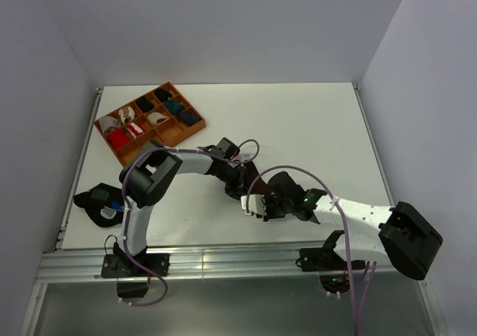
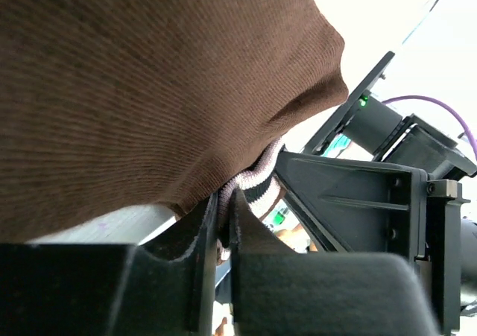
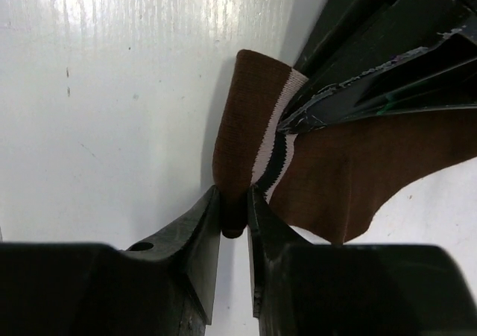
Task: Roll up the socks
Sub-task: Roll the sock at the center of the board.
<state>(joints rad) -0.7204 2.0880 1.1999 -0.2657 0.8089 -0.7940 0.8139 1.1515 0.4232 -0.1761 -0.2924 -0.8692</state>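
The dark brown sock (image 2: 149, 90) fills the upper left of the left wrist view, its pale striped cuff (image 2: 257, 181) hanging at the middle. My left gripper (image 2: 223, 220) is shut on the cuff. In the right wrist view the sock (image 3: 350, 172) lies on the white table, and my right gripper (image 3: 235, 211) is shut on the folded brown cuff edge (image 3: 242, 120). The left gripper's fingers (image 3: 373, 90) clamp the sock just beside it. In the top view both grippers, left (image 1: 242, 189) and right (image 1: 262, 205), meet at the table's front middle. A bit of the dark brown sock shows there.
An orange-brown compartment tray (image 1: 179, 133) with red, white, teal and dark sock bundles stands at the back left. A black item with a blue and white tag (image 1: 100, 202) lies at the table's left edge. The table's front rail (image 1: 223, 258) runs below the arms.
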